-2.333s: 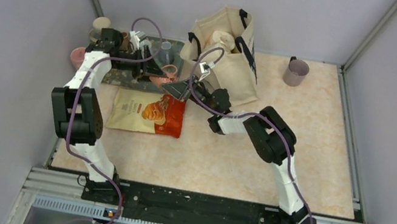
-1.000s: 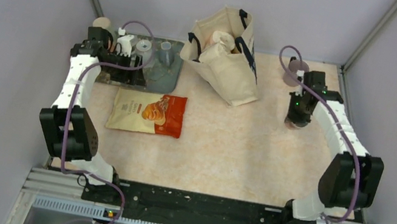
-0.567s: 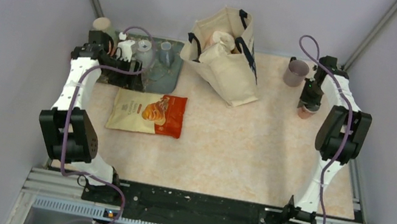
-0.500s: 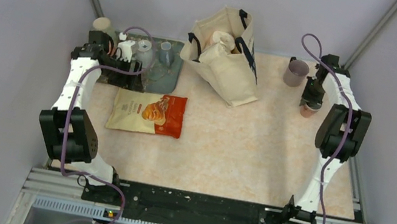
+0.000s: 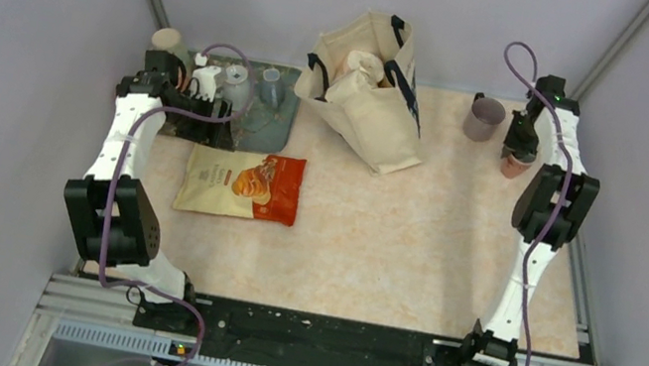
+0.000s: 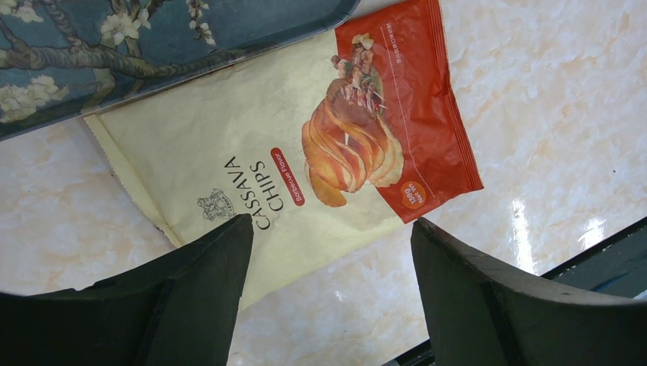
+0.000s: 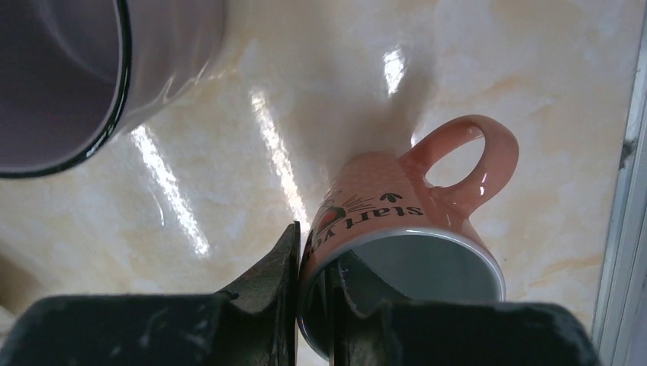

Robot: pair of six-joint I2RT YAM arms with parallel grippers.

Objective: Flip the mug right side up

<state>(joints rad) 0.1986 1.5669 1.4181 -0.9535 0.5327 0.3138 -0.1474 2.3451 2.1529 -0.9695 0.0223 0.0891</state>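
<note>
The pink mug [image 7: 397,229] with dark lettering and a white inside is clamped by its rim in my right gripper [image 7: 314,297], one finger outside the wall and one inside. It sits at the far right of the table in the top view [image 5: 514,165], mouth facing up toward the wrist camera, handle to the right. I cannot tell whether its base touches the table. My left gripper [image 6: 328,252] is open and empty above the chips bag [image 6: 305,152], near the tray [image 5: 261,121].
A mauve mug [image 5: 484,119] stands upright just left of the pink one, also in the right wrist view [image 7: 91,69]. A canvas tote bag [image 5: 367,90] stands at the back middle. The tray holds several small bottles and cups. The table's right rail [image 7: 629,191] is close by.
My right arm carried the pink mug from near the tray across to the far right corner beside the mauve mug. My left gripper pulled back over the tray's edge and stayed there.
</note>
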